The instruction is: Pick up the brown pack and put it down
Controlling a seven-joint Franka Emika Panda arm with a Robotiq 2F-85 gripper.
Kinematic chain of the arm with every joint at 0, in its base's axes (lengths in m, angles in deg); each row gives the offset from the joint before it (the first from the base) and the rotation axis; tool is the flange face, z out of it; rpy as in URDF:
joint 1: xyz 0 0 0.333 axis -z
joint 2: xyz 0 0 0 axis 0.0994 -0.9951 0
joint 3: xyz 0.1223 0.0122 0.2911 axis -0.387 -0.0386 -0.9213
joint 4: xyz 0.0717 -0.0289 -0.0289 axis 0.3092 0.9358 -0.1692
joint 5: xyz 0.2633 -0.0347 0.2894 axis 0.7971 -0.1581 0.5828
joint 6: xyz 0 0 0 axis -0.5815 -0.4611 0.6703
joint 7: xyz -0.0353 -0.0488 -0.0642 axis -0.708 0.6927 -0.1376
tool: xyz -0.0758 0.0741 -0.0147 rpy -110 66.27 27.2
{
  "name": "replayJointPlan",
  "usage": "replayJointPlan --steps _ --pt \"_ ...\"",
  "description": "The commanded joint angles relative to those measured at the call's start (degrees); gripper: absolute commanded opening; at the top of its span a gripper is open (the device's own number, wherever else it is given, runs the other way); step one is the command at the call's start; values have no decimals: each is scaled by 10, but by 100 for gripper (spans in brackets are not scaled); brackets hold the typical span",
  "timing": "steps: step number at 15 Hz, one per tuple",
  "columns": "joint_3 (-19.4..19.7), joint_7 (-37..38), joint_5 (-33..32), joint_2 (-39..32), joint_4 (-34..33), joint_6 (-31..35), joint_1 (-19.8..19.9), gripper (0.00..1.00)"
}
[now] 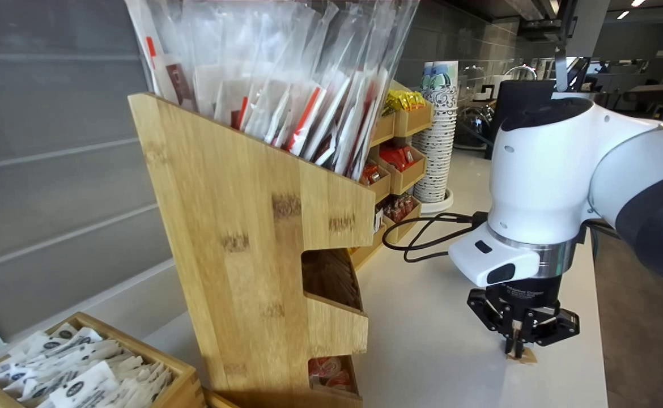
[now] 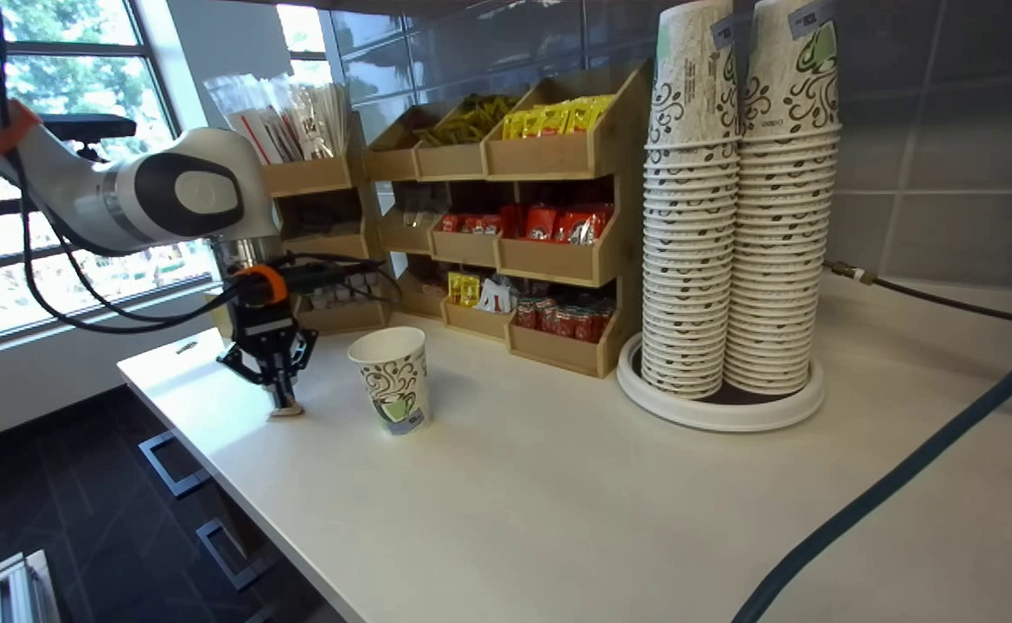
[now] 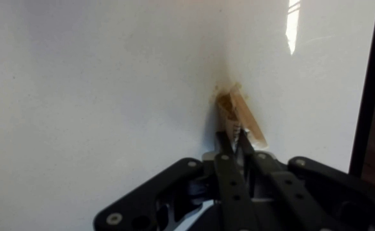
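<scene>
In the wrist view the brown pack [image 3: 247,116] is bent up into a fold, its middle pinched where the two fingertips come together. My gripper [image 3: 233,138] is shut on it, and part of the pack is covered by the fingers. An exterior view has the gripper [image 1: 514,347] pointing straight down at the white counter, with a brown edge of the pack [image 1: 527,356] sticking out beside the tips. The pack [image 2: 286,410] also shows low under the fingers in an exterior view, at counter level. It still touches the counter.
A paper cup [image 2: 395,385] stands close beside the gripper. Behind it are wooden bins [image 2: 549,258] of red and yellow packets, and tall cup stacks [image 2: 688,260]. A tall wooden organizer [image 1: 252,249] and a box of white packets [image 1: 82,368] stand nearby. The counter's edge [image 3: 365,86] runs close by.
</scene>
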Motion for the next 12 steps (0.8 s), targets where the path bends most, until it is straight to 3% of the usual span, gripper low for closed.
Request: replayJointPlan --steps 1,12 --pt "-9 29 -35 3 -4 -6 10 2" --pt "-6 147 -73 104 16 -8 17 2"
